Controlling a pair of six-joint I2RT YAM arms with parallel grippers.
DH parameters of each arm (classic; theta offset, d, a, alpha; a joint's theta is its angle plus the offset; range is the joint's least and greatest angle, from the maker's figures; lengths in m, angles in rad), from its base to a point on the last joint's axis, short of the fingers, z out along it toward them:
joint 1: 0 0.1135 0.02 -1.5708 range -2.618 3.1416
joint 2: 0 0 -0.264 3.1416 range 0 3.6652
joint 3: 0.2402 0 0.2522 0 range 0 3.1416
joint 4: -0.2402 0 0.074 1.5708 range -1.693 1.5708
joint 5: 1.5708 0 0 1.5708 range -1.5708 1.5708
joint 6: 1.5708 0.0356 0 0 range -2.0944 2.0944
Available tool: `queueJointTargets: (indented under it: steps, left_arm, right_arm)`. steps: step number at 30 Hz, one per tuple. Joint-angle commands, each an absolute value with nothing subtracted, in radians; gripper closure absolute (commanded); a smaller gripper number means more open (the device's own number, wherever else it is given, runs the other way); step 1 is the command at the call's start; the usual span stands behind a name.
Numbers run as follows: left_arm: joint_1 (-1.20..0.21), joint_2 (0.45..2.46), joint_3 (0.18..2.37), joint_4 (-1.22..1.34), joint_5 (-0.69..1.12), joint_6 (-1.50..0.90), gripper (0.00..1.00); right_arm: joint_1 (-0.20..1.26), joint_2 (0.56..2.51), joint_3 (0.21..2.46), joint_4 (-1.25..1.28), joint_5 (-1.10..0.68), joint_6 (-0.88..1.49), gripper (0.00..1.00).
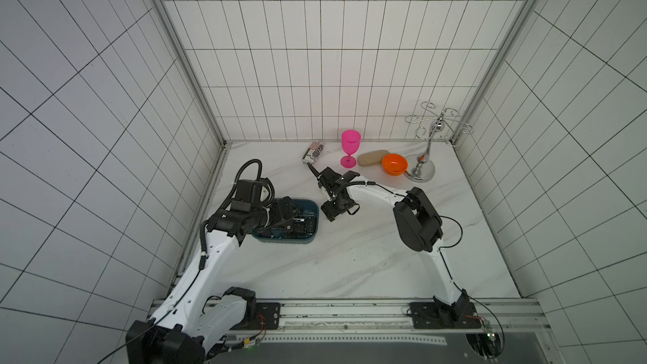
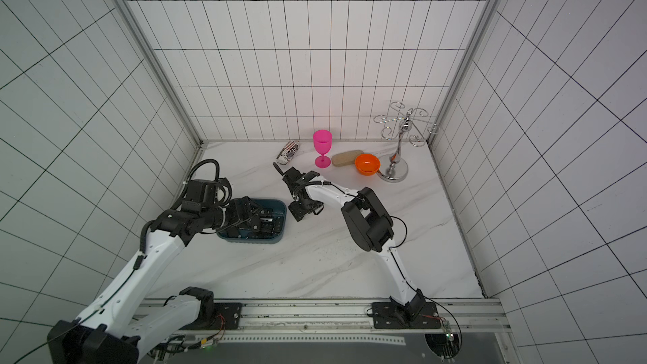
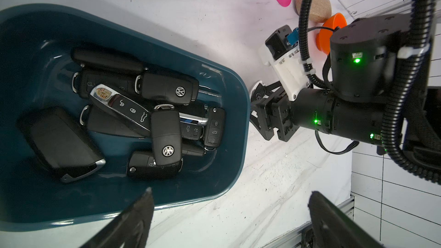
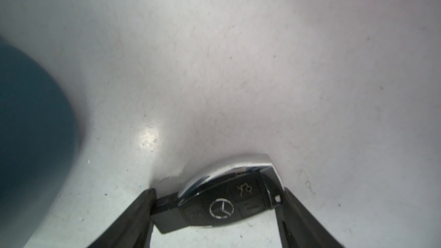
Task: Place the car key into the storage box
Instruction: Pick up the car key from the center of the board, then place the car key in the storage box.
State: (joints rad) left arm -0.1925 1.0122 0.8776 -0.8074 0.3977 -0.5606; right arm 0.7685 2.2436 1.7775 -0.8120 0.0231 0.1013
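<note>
Right claw [image 4: 217, 193]: aimed down at the table [image 1: 367, 260], with its jaws set astride the key [image 4: 222, 203]. One finger [image 4: 128, 223] touches the key's black end. The opposite finger sits at the silver-edged end. The key is clamped. The key lies flat on the table, not lifted.

Table: white, marble-patterned, directly beneath the claw.

Box [image 3: 238, 120]: teal tub, just beside the right claw, on the robot's left of it. The near wall is close to the fingertips but apart from them. Several fobs [image 3: 164, 137] are piled inside.

Left claw [image 3: 230, 194]: released, jaws wide with nothing between them, hanging over the box's edge. It is farther from the key than the right claw.

Key: between the right claw's fingers, outside the box. Its long axis runs from finger to finger across the jaw gap, so the grip falls on its two ends.

Judgement: the coming move is a lift, then a short carry to the robot's left over the near wall. An end-on hold may let the key pivot.
</note>
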Motion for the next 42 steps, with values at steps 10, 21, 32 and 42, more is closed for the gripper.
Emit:
queueJointTargets:
  steps: [10,21,32,42]
  left_arm:
    - [-0.187,1.016,0.894,-0.812,0.367,-0.558,0.01]
    - [0.01,0.954,0.96,-0.875,0.308,-0.531,0.01]
    - [0.322,0.923,0.81,-0.797,0.43,-0.728,0.01]
    - [0.336,0.815,0.775,-0.8,0.266,-0.66,0.01]
  right_arm:
    - [0.775,2.111,1.785,-0.99,0.171,0.11,0.31]
    - [0.905,2.051,1.938,-1.066,0.136,0.133,0.29]
    - [1.01,2.154,2.131,-1.059,-0.018,0.086,0.29]
    - [1.019,2.234,2.134,-1.001,-0.076,0.064,0.28]
